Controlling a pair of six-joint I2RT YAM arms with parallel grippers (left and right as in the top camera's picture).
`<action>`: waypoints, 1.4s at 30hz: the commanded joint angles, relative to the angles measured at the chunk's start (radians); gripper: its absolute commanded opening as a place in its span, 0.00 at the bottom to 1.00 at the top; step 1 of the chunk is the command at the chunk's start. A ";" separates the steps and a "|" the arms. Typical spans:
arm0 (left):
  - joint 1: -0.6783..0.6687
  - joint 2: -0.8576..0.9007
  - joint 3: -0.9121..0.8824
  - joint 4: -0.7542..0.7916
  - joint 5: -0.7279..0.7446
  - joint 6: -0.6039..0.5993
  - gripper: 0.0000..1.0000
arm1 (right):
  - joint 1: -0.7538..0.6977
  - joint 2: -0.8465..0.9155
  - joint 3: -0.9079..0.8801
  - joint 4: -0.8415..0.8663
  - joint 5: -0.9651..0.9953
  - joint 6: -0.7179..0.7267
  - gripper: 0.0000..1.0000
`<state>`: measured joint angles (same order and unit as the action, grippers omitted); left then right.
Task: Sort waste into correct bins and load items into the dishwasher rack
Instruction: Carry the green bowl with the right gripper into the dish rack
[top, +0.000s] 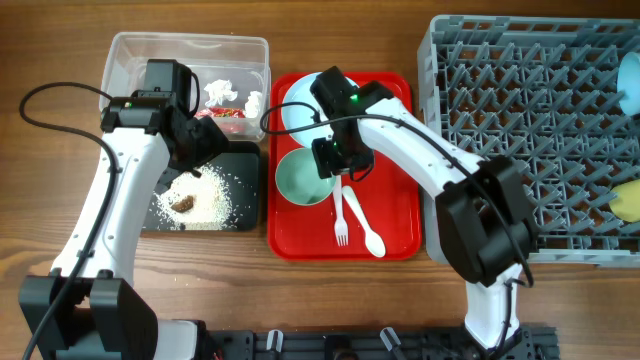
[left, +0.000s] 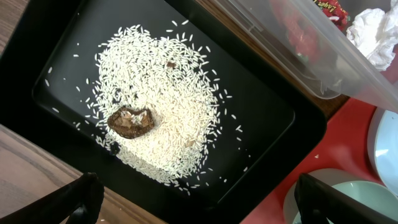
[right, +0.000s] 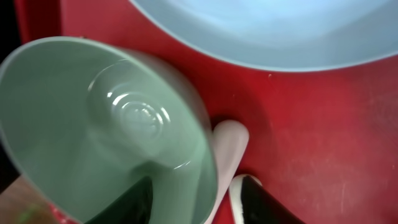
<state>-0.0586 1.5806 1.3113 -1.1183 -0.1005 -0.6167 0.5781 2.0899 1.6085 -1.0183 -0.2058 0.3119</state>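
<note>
pale green bowl (top: 303, 178) at 9 o'clock on red tray (top: 398, 200) | likely light, stiff, slick: pinch rim at its 3 o'clock | right gripper (right: 196, 198) apart, straddling that rim | left gripper (left: 205, 200) spread wide over black tray (left: 273, 130)

HIDDEN AND CROPPED: ITEM LIST

- Dishwasher rack (top: 520, 100): cut by right edge, overhead.
- Yellow cup (top: 626, 200): cropped at right edge.
- Light blue plate (top: 293, 108): partly under right arm (top: 420, 140).
- Pale green bowl (right: 93, 118): blurred, lower rim out of frame.
- Clear tub (left: 323, 43): one corner only, upper right.
- Left claw (left: 208, 205): tips only, bottom edge.
</note>
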 joint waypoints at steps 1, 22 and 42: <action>0.006 -0.011 0.000 0.002 -0.017 -0.020 1.00 | -0.002 0.027 -0.001 0.028 0.029 0.039 0.27; 0.006 -0.011 0.000 -0.001 -0.017 -0.020 1.00 | -0.059 -0.072 0.044 0.001 0.056 0.033 0.04; 0.006 -0.011 0.000 0.003 -0.017 -0.020 1.00 | -0.521 -0.370 0.046 0.356 1.228 -0.190 0.05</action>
<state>-0.0586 1.5806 1.3113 -1.1183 -0.1009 -0.6197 0.1089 1.6821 1.6493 -0.7395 0.6121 0.1867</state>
